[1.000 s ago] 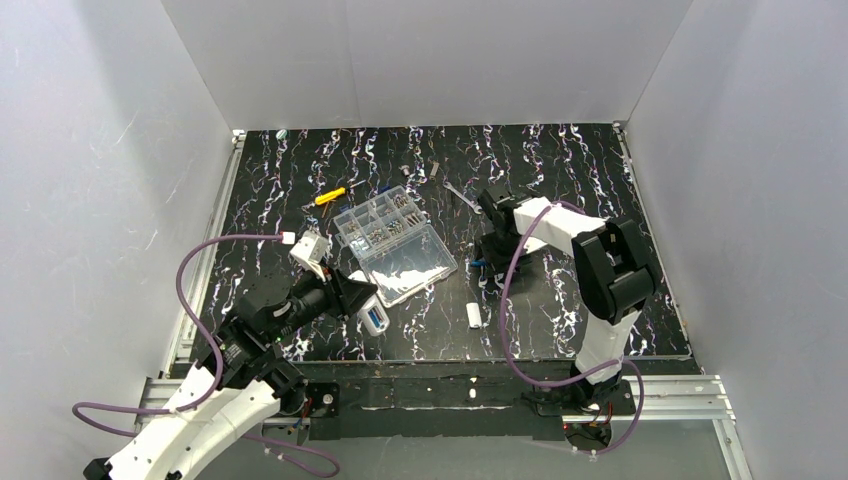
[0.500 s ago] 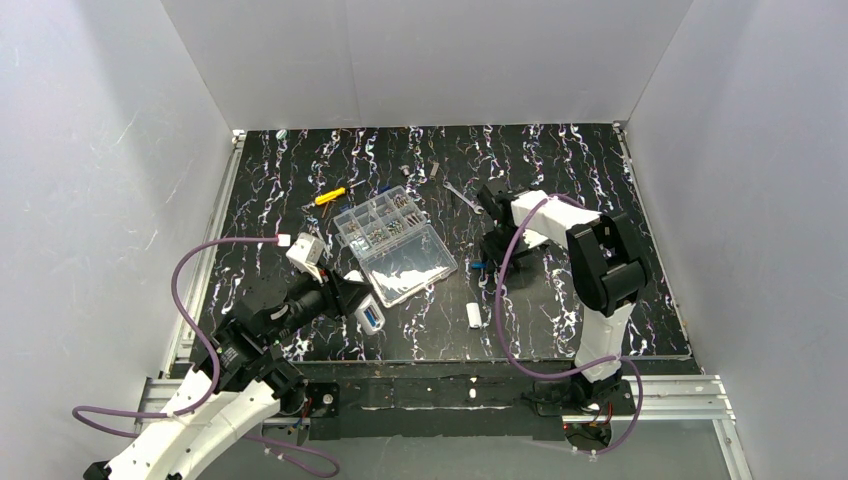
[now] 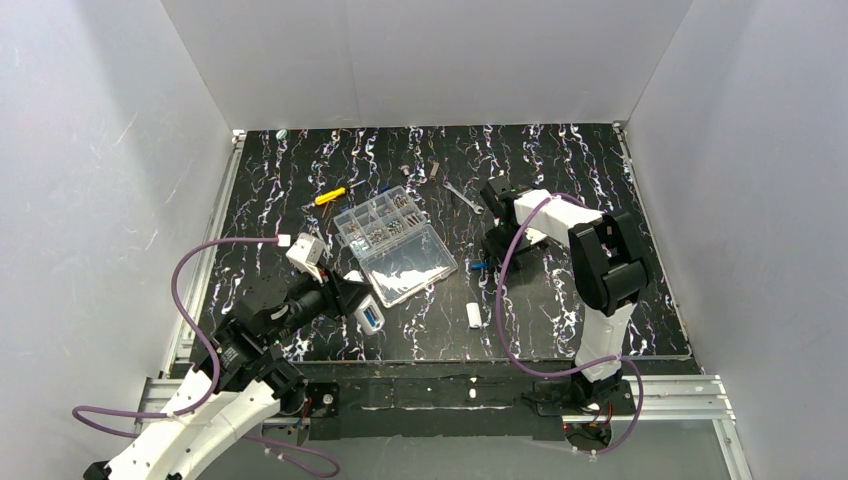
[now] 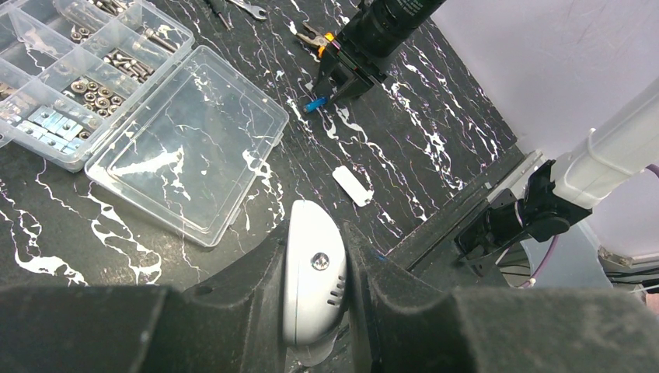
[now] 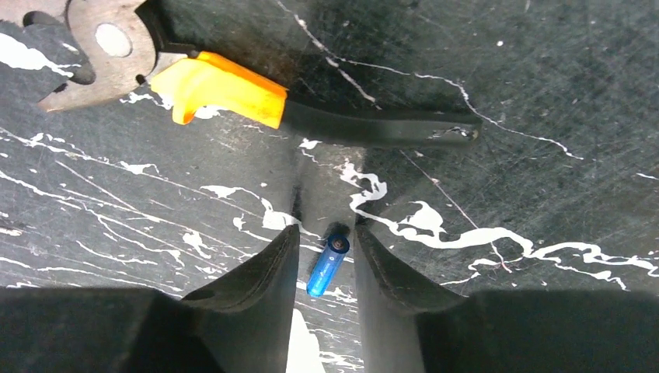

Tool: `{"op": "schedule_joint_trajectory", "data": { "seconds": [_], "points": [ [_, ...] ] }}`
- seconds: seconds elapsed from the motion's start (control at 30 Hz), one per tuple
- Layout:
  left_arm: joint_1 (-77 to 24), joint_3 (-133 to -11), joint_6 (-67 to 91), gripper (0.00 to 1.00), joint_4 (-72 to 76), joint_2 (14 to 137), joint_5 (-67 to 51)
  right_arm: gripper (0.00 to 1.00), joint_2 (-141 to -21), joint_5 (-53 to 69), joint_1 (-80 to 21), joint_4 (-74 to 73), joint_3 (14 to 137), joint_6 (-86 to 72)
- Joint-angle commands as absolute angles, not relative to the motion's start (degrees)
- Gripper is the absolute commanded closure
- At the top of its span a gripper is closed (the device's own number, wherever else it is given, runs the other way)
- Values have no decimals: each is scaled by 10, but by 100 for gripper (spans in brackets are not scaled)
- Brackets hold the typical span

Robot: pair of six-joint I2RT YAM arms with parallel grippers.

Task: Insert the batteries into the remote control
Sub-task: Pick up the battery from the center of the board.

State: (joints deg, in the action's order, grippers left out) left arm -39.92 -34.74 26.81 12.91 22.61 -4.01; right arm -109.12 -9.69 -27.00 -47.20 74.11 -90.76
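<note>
Remote control (image 4: 313, 284): slim white bar with a rounded end. The face toward the left wrist camera carries a small screw head and a few short slots. From above, a blue patch shows on its upper side.
Remote position: lifted off the black, white-veined surface (image 5: 544, 116) at the near left, just in front of the clear compartment box (image 4: 116, 85), whose lid lies open.
Left hand (image 4: 313, 237): pinching the remote, one finger pressed against each long edge.
Loose battery (image 5: 327, 266): tiny blue cylinder with a dark round end cap, lying flat on the surface, its cap end pointing toward the orange-handled pliers (image 5: 225, 93) near it.
Right hand (image 5: 326, 229): lowered to the surface with a finger on each side of the battery. The fingers are spread a little wider than the battery, with a thin gap showing on both sides.
Cover piece (image 4: 351, 186): small white rectangle, flat on the surface between the two hands, apart from both.
</note>
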Motion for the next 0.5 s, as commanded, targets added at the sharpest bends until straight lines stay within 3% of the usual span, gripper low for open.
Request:
{"op": "schedule_joint_trajectory", "data": {
  "seconds": [0.0, 0.17, 0.47],
  "points": [
    [-399, -361, 265, 100, 145, 224, -42, 57, -1087, -119, -267, -476, 728, -894],
    [-399, -360, 267, 100, 146, 228, -43, 55, -1095, -99, -267, -465, 739, -885],
    [-399, -360, 265, 100, 137, 219, -36, 59, -1103, -81, -276, -473, 759, -888]
  ]
}}
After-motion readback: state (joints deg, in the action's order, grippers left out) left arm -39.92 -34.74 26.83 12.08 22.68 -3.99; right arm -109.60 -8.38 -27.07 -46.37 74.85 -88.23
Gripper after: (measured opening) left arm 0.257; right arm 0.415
